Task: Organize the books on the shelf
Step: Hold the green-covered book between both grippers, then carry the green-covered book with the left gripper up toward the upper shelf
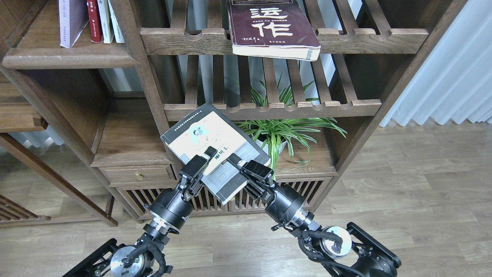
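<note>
Both my grippers hold the grey-black book with the pale yellow cover panel (207, 140), tilted in the air in front of the lower slatted rack. My left gripper (203, 159) is shut on its near edge from the left. My right gripper (235, 161) is shut on its near edge from the right. The maroon book with white characters (269, 27) lies flat on the upper slatted rack, overhanging its front rail. The pale lavender-white paperback (71, 21) stands on the solid brown shelf (69, 57) at the upper left.
A red book (93, 19) and white books (109, 19) stand beside the paperback. The lower slatted rack (269, 108) is just behind the held book. A green potted plant (278, 132) stands below it. A drawer (138, 175) is at the lower left, and a curtain (442, 77) at the right.
</note>
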Robot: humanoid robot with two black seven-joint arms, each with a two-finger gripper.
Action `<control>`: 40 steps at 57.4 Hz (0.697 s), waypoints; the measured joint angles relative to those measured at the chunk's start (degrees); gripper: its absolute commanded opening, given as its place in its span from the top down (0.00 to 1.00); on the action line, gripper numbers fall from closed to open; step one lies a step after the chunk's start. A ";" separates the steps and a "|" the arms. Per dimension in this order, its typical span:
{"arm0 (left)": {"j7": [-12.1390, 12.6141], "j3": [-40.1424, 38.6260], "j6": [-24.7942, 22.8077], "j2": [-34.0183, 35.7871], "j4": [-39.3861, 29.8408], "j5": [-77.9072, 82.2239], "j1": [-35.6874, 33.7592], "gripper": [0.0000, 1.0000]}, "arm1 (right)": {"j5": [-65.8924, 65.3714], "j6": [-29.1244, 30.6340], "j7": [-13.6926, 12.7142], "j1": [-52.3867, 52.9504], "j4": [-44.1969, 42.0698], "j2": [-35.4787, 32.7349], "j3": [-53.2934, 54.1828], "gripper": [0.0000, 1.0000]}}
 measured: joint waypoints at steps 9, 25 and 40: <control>-0.01 0.10 0.05 0.13 0.05 0.09 0.01 0.93 | -0.07 0.00 0.00 0.04 0.00 0.02 0.30 0.45; -0.01 1.21 0.18 0.56 0.14 0.16 0.09 0.93 | -0.13 0.00 0.13 -0.14 -0.01 -0.42 1.18 0.35; 0.56 0.85 0.07 4.01 -0.25 1.22 0.11 0.94 | -0.16 0.01 1.69 -0.15 -1.06 -0.57 5.71 0.14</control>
